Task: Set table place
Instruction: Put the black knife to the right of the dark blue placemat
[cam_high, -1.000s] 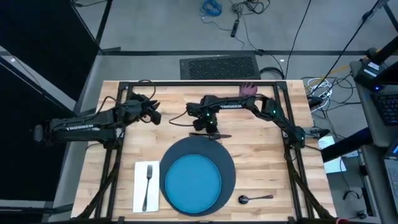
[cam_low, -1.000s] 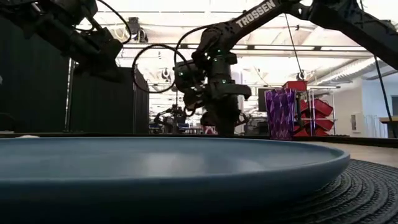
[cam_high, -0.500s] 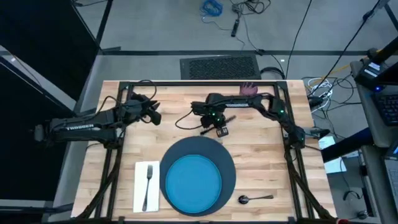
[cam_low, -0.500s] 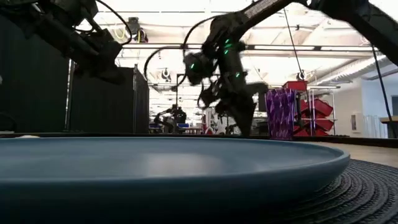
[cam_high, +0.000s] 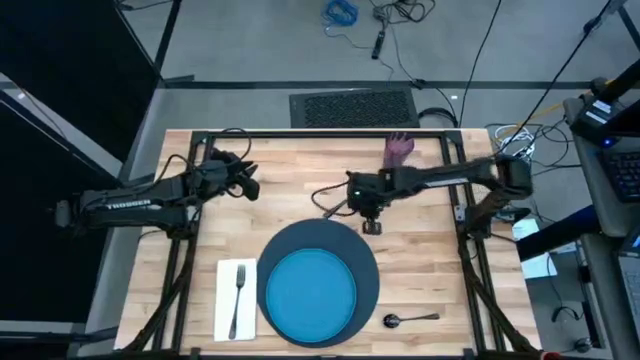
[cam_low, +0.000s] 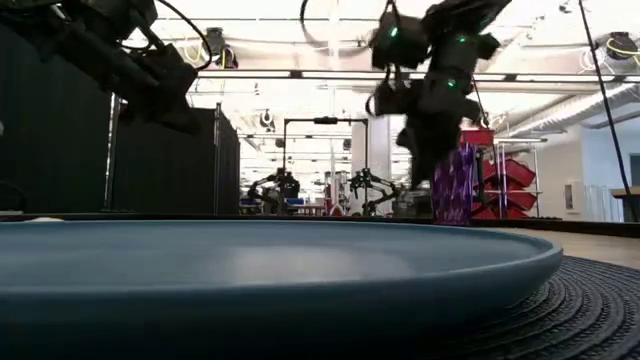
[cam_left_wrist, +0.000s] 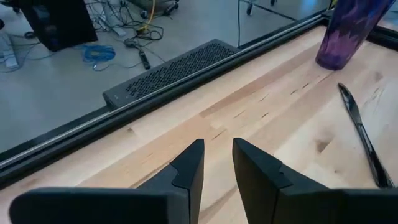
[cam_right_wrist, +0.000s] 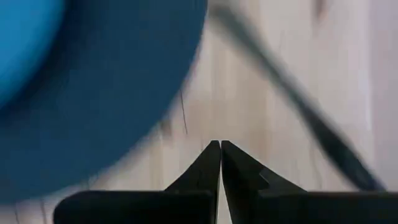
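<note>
As the right arm swung rightward over the last second, the right gripper (cam_high: 371, 218) left its spot at the charger's (cam_high: 366, 262) far rim. It now sits higher, in front of the purple cup (cam_low: 452, 184) in the low view. Its fingers are pressed together with nothing between them. The knife (cam_left_wrist: 364, 140) lies flat on the table (cam_high: 430, 250), beyond the charger and short of the cup. You'd judge the knife unplaced. Fork (cam_high: 238, 290) on napkin (cam_high: 226, 300), spoon (cam_high: 410, 319) and blue plate (cam_high: 308, 292) look set. Left gripper (cam_left_wrist: 217, 146) waits far left, fingers slightly parted.
</note>
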